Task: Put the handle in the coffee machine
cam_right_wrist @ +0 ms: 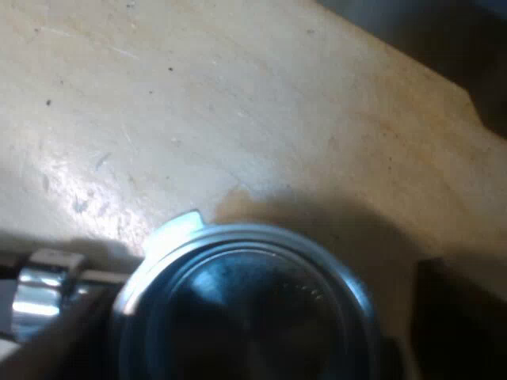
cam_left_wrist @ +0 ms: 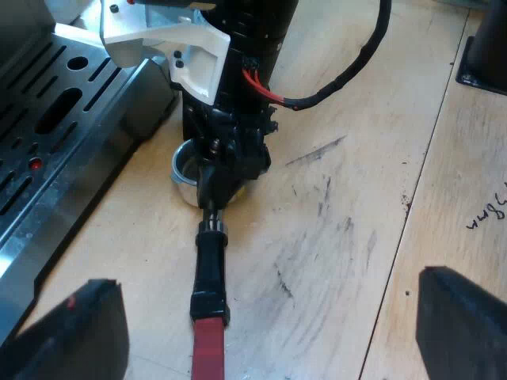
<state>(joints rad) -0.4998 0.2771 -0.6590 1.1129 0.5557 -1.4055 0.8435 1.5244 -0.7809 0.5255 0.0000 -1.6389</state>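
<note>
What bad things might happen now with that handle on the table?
The right gripper is down at the basket end of the metal holder, so the long handle might swing or droop when lifted.
The holder lies close beside the espresso machine; its basket might knock the machine's edge.
The left gripper hangs open near the red end, so the arms might bump.

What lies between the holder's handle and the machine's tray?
Only bare table. The left wrist view shows the holder lying on the wood beside the machine, with nothing on the strip between them.
</note>
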